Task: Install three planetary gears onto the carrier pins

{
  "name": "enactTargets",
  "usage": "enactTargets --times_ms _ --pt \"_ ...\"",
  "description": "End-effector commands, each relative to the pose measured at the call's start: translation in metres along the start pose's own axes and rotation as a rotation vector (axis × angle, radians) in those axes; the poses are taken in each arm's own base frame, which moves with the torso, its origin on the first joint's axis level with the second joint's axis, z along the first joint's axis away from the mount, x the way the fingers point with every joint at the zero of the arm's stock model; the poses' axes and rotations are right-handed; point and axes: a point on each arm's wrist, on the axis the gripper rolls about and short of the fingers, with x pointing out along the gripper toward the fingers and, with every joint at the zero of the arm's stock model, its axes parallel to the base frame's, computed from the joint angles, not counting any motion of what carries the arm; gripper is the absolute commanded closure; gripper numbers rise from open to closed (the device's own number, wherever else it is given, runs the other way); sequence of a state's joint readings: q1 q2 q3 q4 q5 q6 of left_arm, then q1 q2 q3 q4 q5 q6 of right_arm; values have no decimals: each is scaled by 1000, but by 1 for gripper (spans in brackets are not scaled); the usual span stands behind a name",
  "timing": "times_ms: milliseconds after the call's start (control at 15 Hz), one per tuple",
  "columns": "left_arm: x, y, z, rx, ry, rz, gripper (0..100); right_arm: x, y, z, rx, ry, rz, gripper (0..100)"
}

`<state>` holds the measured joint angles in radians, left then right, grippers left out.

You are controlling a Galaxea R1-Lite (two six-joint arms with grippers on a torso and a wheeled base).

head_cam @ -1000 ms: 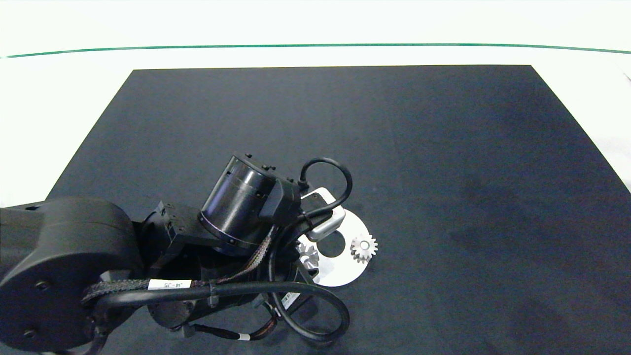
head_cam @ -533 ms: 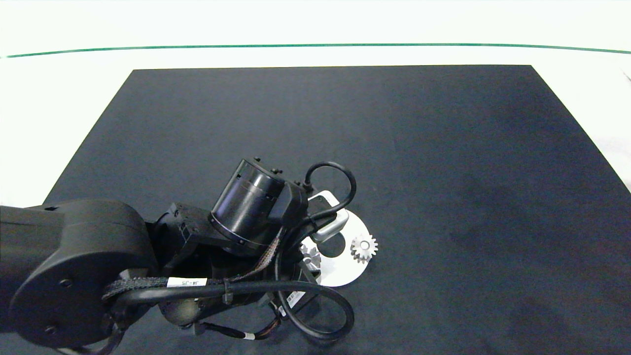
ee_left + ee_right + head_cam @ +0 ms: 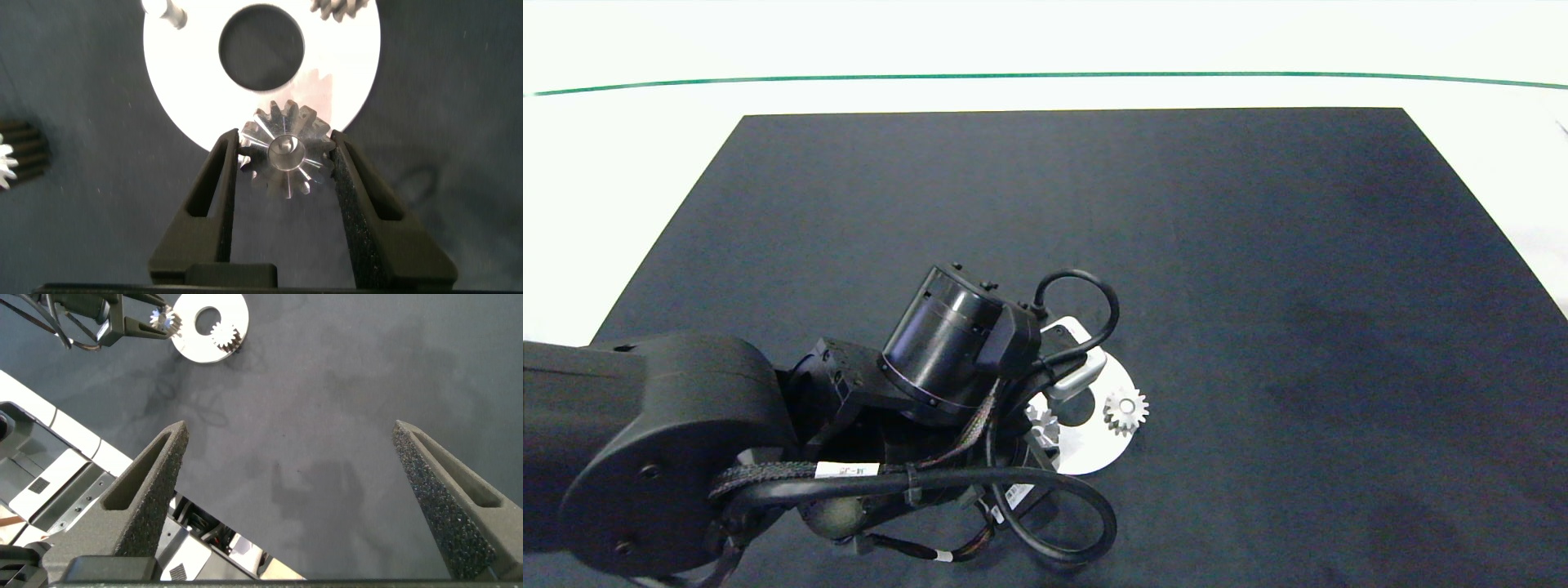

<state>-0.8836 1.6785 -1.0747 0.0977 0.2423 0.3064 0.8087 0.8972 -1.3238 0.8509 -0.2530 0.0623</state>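
Sitting between the left hand [image 3: 282, 163] fingers, gear [image 3: 288, 157] overlaps disc [image 3: 180, 90] edge.

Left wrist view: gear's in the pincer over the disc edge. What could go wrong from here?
1. The held gear sits at the disc rim, and its pin is hidden under it, so the bore may miss and the gear jam or tilt.
2. One pin is bare, and a third gear lies off the disc on the mat; a nudge of the disc could shift everything.
3. The left pincer grips on teeth, so the gear could slip or rotate.
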Motion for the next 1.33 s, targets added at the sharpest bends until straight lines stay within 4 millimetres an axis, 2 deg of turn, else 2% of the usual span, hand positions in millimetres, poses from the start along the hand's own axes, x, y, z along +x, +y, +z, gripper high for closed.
enactTargets --times_ms 67,667,1333 --pt "3 -1 -1 2 5 1 93 1 0 0 -2 6 -1 0" --pt "2 4 -7 -1 22 11 93 1 0 0 -5 6 -1 0" --pt "3 1 -5 4 17 5 93 0 0 -1 -4 5 -1 0"
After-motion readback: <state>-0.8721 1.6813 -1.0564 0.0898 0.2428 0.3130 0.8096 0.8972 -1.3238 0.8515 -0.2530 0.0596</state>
